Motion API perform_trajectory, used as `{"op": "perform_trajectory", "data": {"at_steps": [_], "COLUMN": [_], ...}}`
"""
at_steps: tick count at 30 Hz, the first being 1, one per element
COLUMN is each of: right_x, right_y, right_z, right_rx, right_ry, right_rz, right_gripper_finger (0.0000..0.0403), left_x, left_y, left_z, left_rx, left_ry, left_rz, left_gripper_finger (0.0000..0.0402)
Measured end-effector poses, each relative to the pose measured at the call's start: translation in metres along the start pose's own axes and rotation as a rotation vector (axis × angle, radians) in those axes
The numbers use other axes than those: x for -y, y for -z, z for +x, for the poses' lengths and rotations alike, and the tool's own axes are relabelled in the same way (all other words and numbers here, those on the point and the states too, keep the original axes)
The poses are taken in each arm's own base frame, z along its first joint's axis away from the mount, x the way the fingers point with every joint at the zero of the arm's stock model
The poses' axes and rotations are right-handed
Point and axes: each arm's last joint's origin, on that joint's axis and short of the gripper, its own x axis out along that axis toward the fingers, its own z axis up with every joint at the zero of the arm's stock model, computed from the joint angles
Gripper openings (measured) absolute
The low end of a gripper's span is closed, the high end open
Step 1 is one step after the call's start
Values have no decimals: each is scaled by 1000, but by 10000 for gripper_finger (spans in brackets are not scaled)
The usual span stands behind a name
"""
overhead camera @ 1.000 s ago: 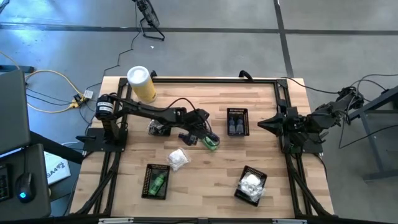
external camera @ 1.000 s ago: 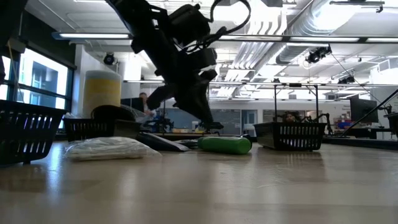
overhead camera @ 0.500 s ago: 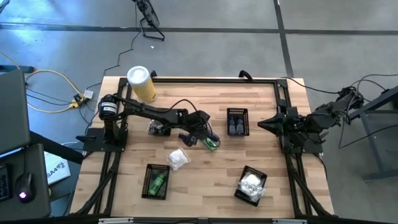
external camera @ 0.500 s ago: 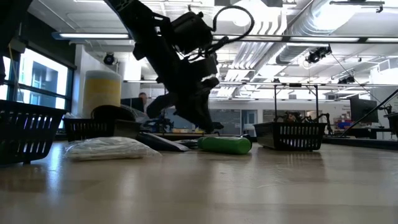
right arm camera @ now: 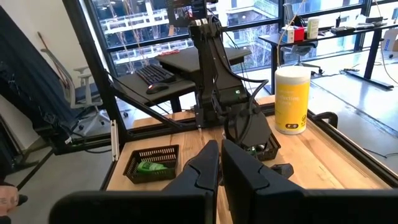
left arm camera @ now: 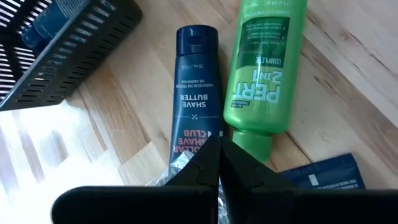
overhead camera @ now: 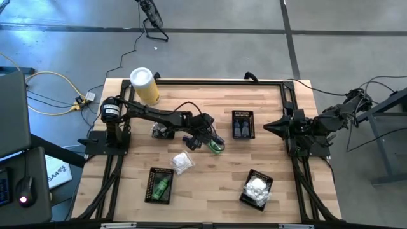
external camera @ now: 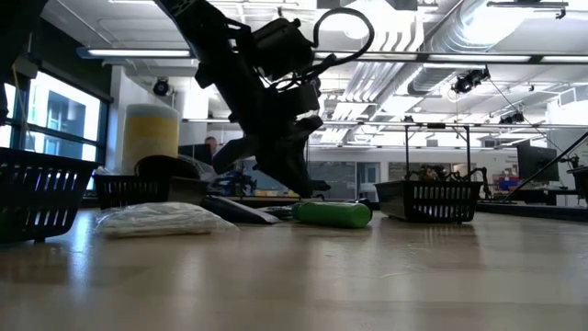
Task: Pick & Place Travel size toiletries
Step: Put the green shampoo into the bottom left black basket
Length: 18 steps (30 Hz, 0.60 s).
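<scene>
Barely anything has shifted since a moment ago: my left claw [left arm camera: 219,149] still hangs low over the middle of the table [overhead camera: 267,114], fingertips pressed together with nothing between them. Just ahead of those tips lies the dark blue tube [left arm camera: 193,93], and touching its side, a green bottle [left arm camera: 264,68], both flat on the wood. Beside my fingers a second blue tube [left arm camera: 323,174] pokes in, and a silvery-clear packet [left arm camera: 177,171] crinkles right under the tips. Off past the tube sits a black mesh basket [left arm camera: 56,50]. From the table-level camera the green bottle [external camera: 333,214] lies just below my claw, with a white packet [external camera: 161,219] well off to one side. My right claw [right arm camera: 219,163] waits at the table's edge, far from the action, fingers closed and empty.
</scene>
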Motion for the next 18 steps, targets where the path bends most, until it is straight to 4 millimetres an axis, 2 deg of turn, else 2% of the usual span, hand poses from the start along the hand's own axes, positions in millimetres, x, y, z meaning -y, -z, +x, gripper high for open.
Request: {"op": "perform_trajectory", "data": {"at_steps": [18], "right_x": [0], "right_y": [0], "right_z": [0], "right_rx": [0], "right_ry": [0], "right_rz": [0], "right_gripper_finger": [11], "left_x": [6], "left_y": [1], "left_z": [0], "left_rx": [23], "left_ry": [93], "left_rz": [-53], "left_gripper_finger": [0]}}
